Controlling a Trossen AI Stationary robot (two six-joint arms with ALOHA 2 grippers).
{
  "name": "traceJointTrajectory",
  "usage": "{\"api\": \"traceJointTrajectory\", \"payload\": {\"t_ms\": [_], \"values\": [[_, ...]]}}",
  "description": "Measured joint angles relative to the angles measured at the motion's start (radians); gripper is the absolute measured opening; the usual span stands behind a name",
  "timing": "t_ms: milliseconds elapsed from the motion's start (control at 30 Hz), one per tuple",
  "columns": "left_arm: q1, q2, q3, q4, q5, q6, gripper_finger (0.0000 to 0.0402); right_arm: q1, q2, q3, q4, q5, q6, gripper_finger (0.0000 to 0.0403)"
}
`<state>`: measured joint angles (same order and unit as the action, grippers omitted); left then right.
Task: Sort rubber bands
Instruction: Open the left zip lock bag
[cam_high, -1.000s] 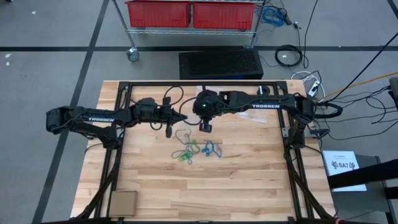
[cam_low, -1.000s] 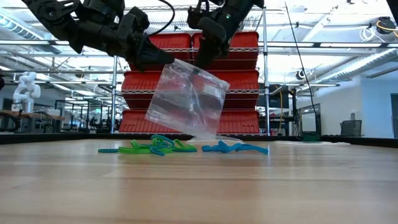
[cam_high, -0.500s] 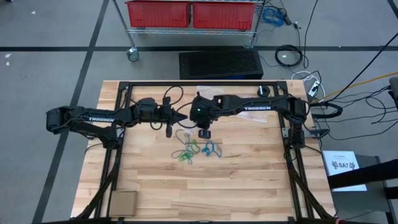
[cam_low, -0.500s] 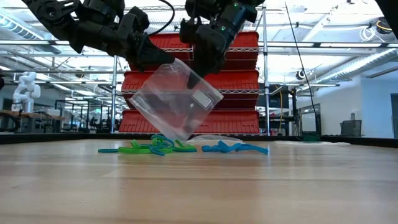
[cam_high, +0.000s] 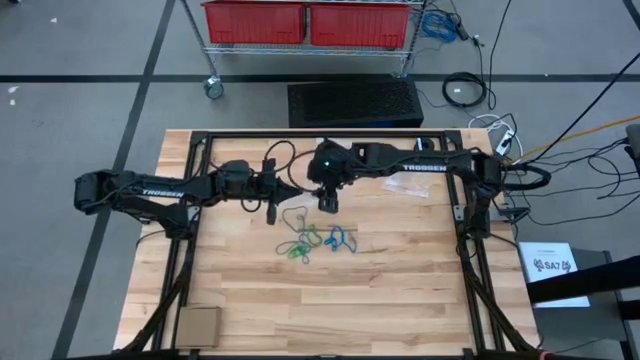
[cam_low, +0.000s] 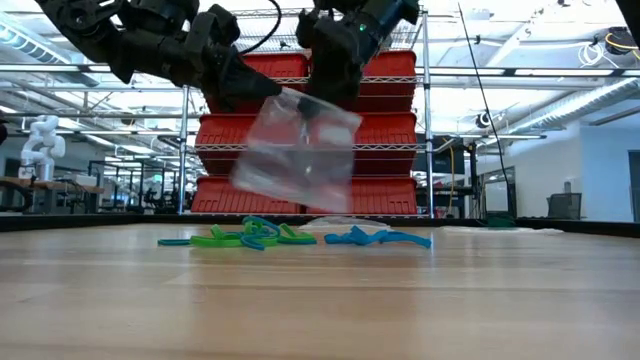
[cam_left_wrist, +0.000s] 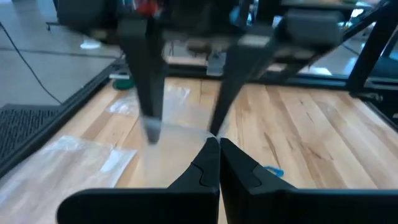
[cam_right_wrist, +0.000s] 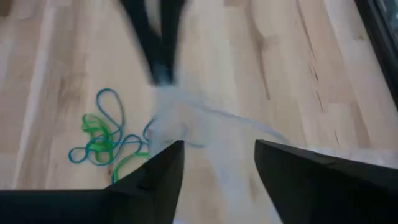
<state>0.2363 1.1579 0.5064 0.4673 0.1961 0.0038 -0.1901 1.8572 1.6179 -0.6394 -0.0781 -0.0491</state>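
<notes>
The rubber bands (cam_high: 312, 241) lie loose in a small tangle on the wooden table, near its middle. Green loops (cam_low: 225, 238) overlap at one side and blue ones (cam_low: 378, 238) at the other, all flat and limp, some touching.

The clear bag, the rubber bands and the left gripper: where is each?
clear bag (cam_low: 297, 150), low view, middle of its film.
rubber bands (cam_low: 262, 236), low view, green tangle.
left gripper (cam_left_wrist: 218, 148), left wrist view, closed fingertips.
</notes>
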Motion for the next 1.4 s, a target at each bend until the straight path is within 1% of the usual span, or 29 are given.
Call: {"api": "traceJointTrajectory", "payload": {"t_ms": [100, 233, 267, 367, 500, 600, 700, 800, 1000, 1100, 1233, 1333, 1400], "values": [[-0.010, 0.000, 0.000, 0.028, -0.013, 0.000, 0.0001, -0.001, 0.018, 0.000, 0.015, -0.003, 0.003, 0.0126], [-0.015, 0.000, 0.000, 0.036, -0.024, 0.000, 0.0001, 0.004, 0.036, -0.001, 0.039, -0.008, -0.017, 0.0028], [-0.015, 0.000, 0.000, 0.038, -0.025, 0.000, 0.0001, 0.006, 0.036, -0.001, 0.052, -0.008, -0.020, 0.0014], [-0.019, 0.000, 0.000, 0.041, -0.043, 0.001, 0.0001, 0.008, 0.036, -0.001, 0.077, -0.021, -0.021, 0.0010], [-0.029, 0.000, 0.000, 0.041, -0.084, 0.002, 0.0001, 0.008, 0.036, -0.001, 0.103, -0.114, -0.018, 0.0002], [-0.036, 0.000, 0.000, 0.043, -0.103, 0.005, 0.0001, 0.008, 0.046, -0.001, 0.132, -0.137, 0.016, 0.0013], [-0.036, 0.000, 0.000, 0.051, -0.108, 0.005, 0.0001, 0.005, 0.052, -0.001, 0.122, -0.138, 0.028, 0.0040], [-0.036, 0.000, 0.000, 0.050, -0.124, 0.005, 0.0001, 0.001, 0.052, -0.001, 0.111, -0.138, 0.029, 0.0084], [-0.036, 0.000, 0.000, 0.092, -0.126, 0.006, 0.0001, 0.015, 0.052, -0.001, 0.101, -0.137, 0.029, 0.0195], [-0.036, 0.000, -0.002, 0.087, -0.126, 0.006, 0.0001, 0.019, 0.046, -0.001, 0.086, -0.134, 0.020, 0.0231], [-0.036, 0.000, -0.006, 0.048, -0.136, 0.005, 0.0001, 0.016, 0.014, -0.001, 0.061, -0.130, -0.001, 0.0251], [-0.036, 0.000, -0.006, 0.027, -0.146, 0.012, 0.0001, 0.007, -0.010, -0.001, 0.030, -0.117, -0.032, 0.0253], [-0.036, 0.000, -0.006, 0.016, -0.156, 0.030, 0.0001, -0.002, -0.032, -0.001, 0.007, -0.085, -0.057, 0.0253]]}}
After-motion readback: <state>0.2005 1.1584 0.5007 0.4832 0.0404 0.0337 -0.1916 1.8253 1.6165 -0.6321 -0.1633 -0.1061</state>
